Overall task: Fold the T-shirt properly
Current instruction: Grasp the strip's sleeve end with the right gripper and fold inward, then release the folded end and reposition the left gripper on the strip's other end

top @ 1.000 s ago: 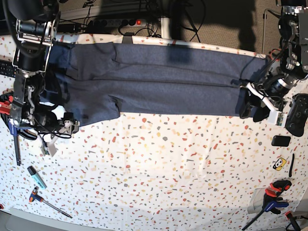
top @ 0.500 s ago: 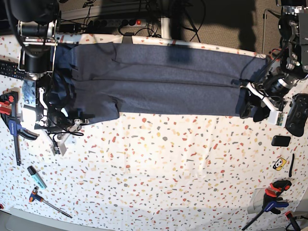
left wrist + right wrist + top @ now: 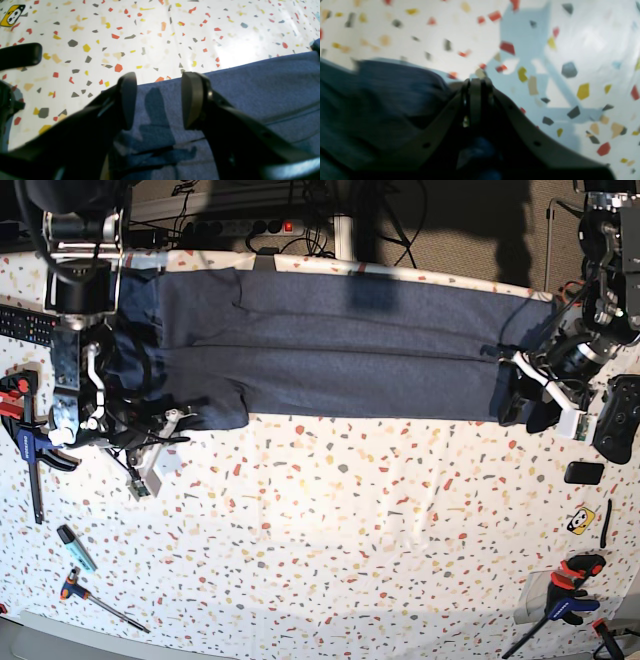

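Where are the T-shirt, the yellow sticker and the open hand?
T-shirt (image 3: 360, 340), base view, middle of the cloth.
Yellow sticker (image 3: 580, 521), base view, its face.
Left hand (image 3: 159, 100), left wrist view, between its fingertips.

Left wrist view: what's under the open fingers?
T-shirt hem corner, folded layers, lying on the terrazzo table. The black fingers cover the cloth beneath them, and whether they touch it is unclear.
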